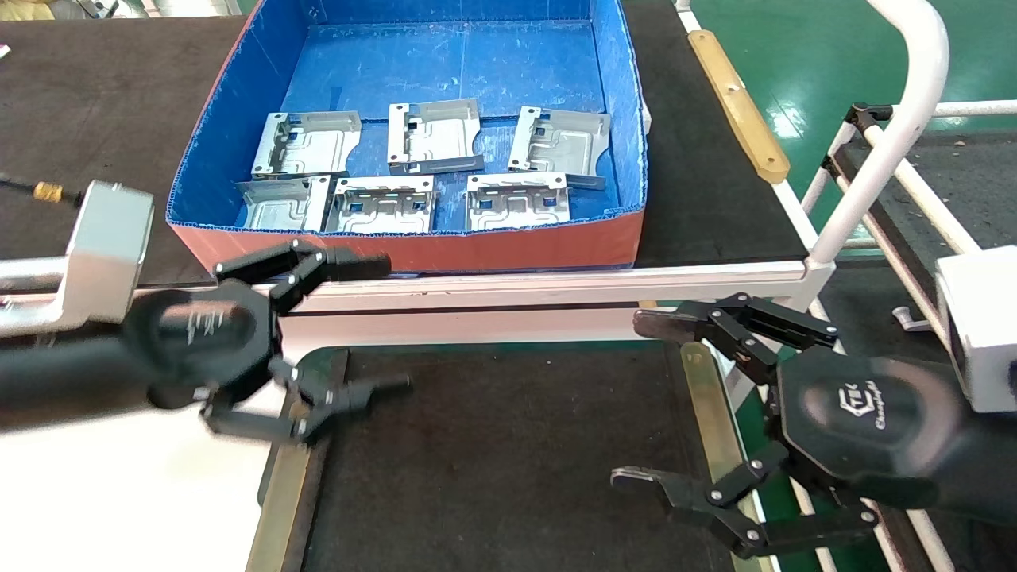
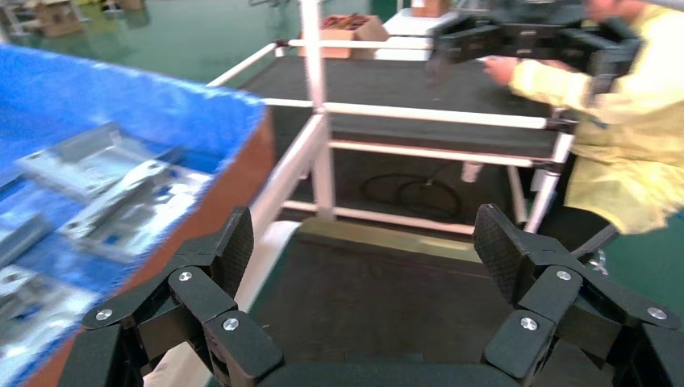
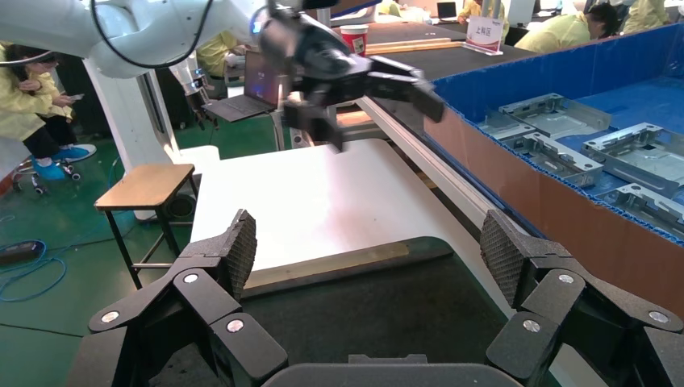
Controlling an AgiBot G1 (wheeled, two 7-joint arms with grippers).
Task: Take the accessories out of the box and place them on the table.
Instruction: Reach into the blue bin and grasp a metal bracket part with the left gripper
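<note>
Several silver bracket plates (image 1: 433, 135) lie in two rows in the front half of the blue box (image 1: 516, 238), which has an orange-red front wall. The dark table (image 1: 508, 453) lies below it, nearer to me, with nothing on it. My left gripper (image 1: 385, 326) is open and empty, at the table's left corner just in front of the box's front wall. My right gripper (image 1: 636, 401) is open and empty over the table's right edge. The plates also show in the left wrist view (image 2: 105, 189) and the right wrist view (image 3: 556, 121).
A white frame rail (image 1: 556, 282) runs between box and table. Brass strips (image 1: 703, 413) edge the table. A white tubular frame (image 1: 898, 127) rises at the right. People stand nearby (image 2: 621, 121), and a wooden stool (image 3: 145, 185) stands on the green floor.
</note>
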